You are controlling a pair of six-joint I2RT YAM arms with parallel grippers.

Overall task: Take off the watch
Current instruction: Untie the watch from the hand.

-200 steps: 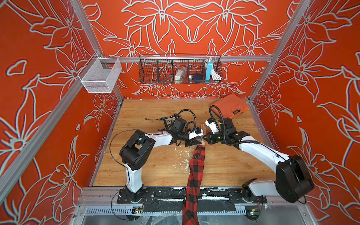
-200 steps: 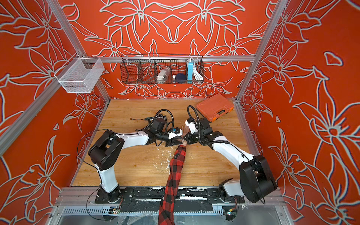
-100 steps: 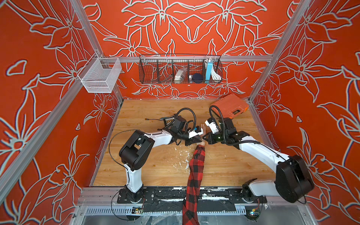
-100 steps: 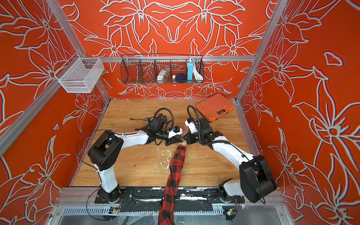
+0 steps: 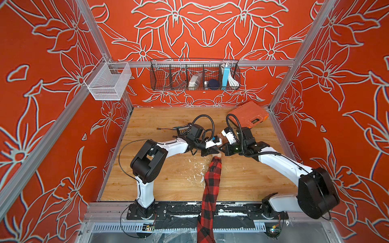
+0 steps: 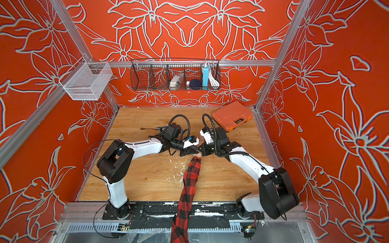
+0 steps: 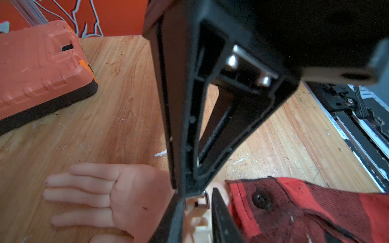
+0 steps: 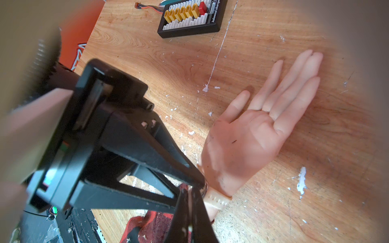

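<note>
Cream watch (image 8: pixel 216 199) strap circles the wrist of a mannequin hand (image 8: pixel 252 134) lying palm-up mid-bench (image 8: pixel 273 189). Left gripper (image 7: pixel 196 196) sits partly open around the strap at its metal buckle. The right gripper (image 8: pixel 188 190), fingers pressed together, noses in beside it. White print on the black connector board (image 8: pixel 189 19) is too blurred to read.

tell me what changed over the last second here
The left arm moved slightly. The left hand remains partly open around the watch at its buckle, on the dummy wrist. The right hand remains shut right beside it. The plaid sleeve and the orange case lie where they were.
</note>
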